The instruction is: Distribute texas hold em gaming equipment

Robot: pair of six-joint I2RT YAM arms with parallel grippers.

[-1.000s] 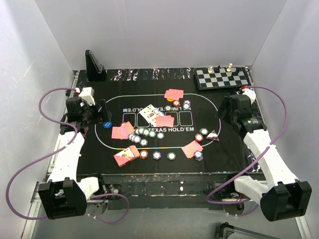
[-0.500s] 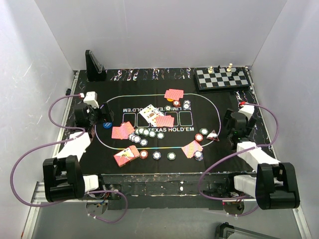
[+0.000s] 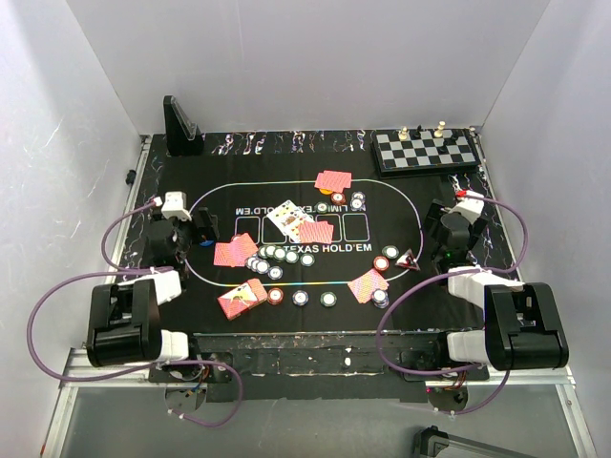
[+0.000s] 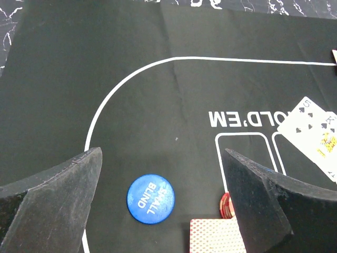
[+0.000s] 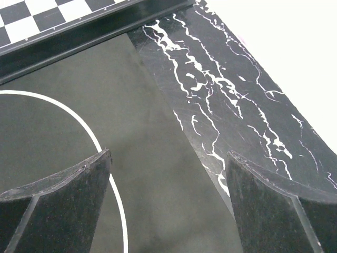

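Observation:
Red-backed cards lie on the felt in small piles at the far middle (image 3: 334, 179), left (image 3: 234, 253), centre (image 3: 317, 232) and right (image 3: 368, 284), with face-up cards (image 3: 289, 218) beside them. A row of chips (image 3: 277, 256) runs along the middle, and more chips (image 3: 328, 300) sit near the front. A dark triangular marker (image 3: 409, 258) lies beside a red chip (image 3: 381, 263). My left gripper (image 3: 202, 229) (image 4: 162, 153) hangs open and empty above the blue "SMALL BLIND" disc (image 4: 150, 198), near a red chip (image 4: 225, 204) and a card (image 4: 216, 236). My right gripper (image 3: 441, 221) (image 5: 168, 154) is open and empty over the mat's right edge.
A chessboard (image 3: 425, 150) (image 5: 52, 16) with a few pieces stands at the back right. A black stand (image 3: 179, 126) is at the back left. The black felt mat (image 3: 162, 286) covers a marbled tabletop (image 5: 247, 89). Purple cables loop beside both arms.
Both arms have folded back toward their bases, and each gripper has drawn a little nearer the front edge. Both stayed open. Cards and chips have not moved.

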